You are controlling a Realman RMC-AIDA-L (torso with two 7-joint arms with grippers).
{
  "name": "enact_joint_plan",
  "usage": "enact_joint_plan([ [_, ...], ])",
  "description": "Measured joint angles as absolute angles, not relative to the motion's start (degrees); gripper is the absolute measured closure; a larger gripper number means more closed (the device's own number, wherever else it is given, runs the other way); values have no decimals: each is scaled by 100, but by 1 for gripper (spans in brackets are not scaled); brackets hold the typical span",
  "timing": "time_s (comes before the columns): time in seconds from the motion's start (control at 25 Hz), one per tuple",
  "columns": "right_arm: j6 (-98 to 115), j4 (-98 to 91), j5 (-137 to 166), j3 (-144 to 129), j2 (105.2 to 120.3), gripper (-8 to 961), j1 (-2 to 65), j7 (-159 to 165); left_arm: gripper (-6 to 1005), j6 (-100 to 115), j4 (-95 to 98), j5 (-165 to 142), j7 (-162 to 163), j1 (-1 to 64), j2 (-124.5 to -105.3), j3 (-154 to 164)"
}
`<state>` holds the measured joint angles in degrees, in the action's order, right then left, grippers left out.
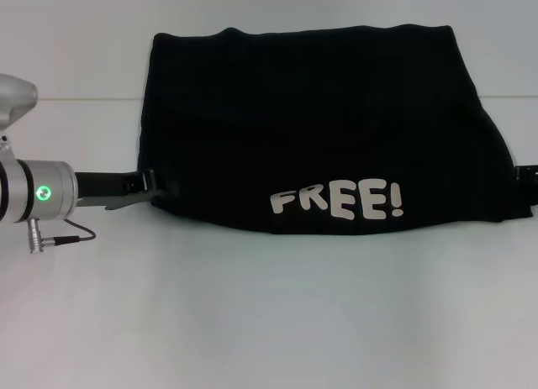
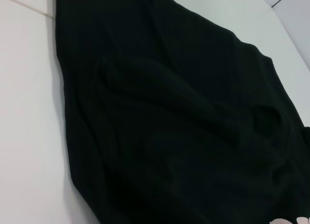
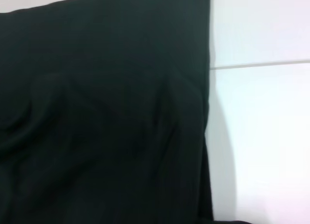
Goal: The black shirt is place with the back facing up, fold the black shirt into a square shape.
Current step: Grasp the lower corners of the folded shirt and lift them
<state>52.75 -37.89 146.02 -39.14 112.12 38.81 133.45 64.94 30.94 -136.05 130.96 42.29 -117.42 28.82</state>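
Grippers, two, flank one black shirt (image 1: 319, 128); cannot tell either's fingers' state.

The black shirt (image 1: 328, 128) lies as one wide folded mass across the far middle of the table (image 1: 252, 322), and it is the only thing lying on the table. The whole near strip of the table in front of the lettered edge is bare, open for a hand to pass from either side. A band of bare table also runs behind the shirt's far edge. On the robot's left, the left hand (image 1: 150, 190) reaches in low and touches the shirt's near left corner, barring that side. On the right, the right hand (image 1: 526, 177) sits against the shirt's right edge, leaving little room there.
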Motion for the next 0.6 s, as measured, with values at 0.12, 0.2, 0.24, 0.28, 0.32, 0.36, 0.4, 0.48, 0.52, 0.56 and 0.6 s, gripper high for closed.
enact_joint_plan([
  [0.12,5042,-3659,14602,-3920,11213,12,3902,13307,995,6493,3094,-13605,13102,4229,-11742,2882],
  [0.2,4926,-3632,14593,-3926,11225,12,3901,13302,994,6491,3094,-13605,13104,4225,-11742,2882],
  [0.24,4893,-3631,14581,-3926,11236,12,3897,13302,994,6487,3094,-13605,13104,4223,-11742,2882],
  [0.28,4879,-3617,14572,-3927,11244,12,3900,13300,994,6482,3093,-13605,13105,4223,-11742,2882],
  [0.32,4873,-3596,14568,-3928,11251,12,3909,13295,994,6475,3093,-13605,13105,4222,-11742,2883],
  [0.36,4868,-3559,14569,-3928,11257,12,3930,13277,994,6475,3093,-13605,13105,4222,-11742,2883],
  [0.4,4867,-3517,14574,-3929,11263,12,3952,13256,995,6466,3093,-13605,13105,4222,-11742,2883],
  [0.48,4875,-3444,14581,-3929,11266,12,3999,13222,995,6460,3093,-13605,13105,4220,-11745,2882],
  [0.52,4889,-3425,14578,-3929,11266,11,4015,13215,995,6459,3093,-13605,13105,4220,-11747,2883],
  [0.56,4899,-3413,14573,-3929,11267,11,4024,13212,995,6459,3093,-13605,13105,4219,-11747,2883],
  [0.6,4931,-3386,14562,-3929,11268,11,4050,13203,996,6459,3093,-13605,13105,4219,-11748,2883],
])
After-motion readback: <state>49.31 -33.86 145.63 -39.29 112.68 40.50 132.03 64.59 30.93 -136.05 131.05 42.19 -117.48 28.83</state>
